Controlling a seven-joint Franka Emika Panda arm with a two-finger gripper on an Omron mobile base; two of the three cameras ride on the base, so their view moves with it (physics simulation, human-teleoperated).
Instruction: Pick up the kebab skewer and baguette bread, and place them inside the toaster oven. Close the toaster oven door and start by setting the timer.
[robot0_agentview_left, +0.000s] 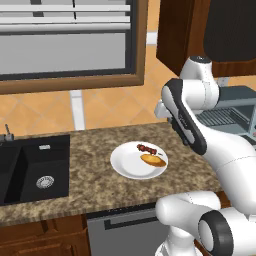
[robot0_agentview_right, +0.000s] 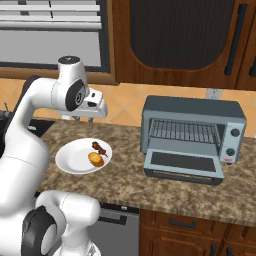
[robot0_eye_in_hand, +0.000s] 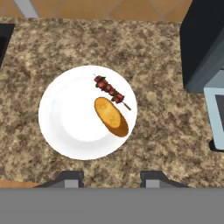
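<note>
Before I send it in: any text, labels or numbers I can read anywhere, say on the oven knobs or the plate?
None readable.
toaster oven: its knobs carry no legible marks at this size; the red spot below them is too small to read.
white plate: plain, no print.
kebab skewer and baguette bread: no labels.

You are looking at a speckled, stone-like counter (robot0_eye_in_hand: 166, 109), a smooth white plate (robot0_eye_in_hand: 65, 131), a blue-grey metal toaster oven (robot0_agentview_right: 192, 112) with a wire rack (robot0_agentview_right: 182, 131), and wooden cabinets (robot0_agentview_right: 175, 40).
</note>
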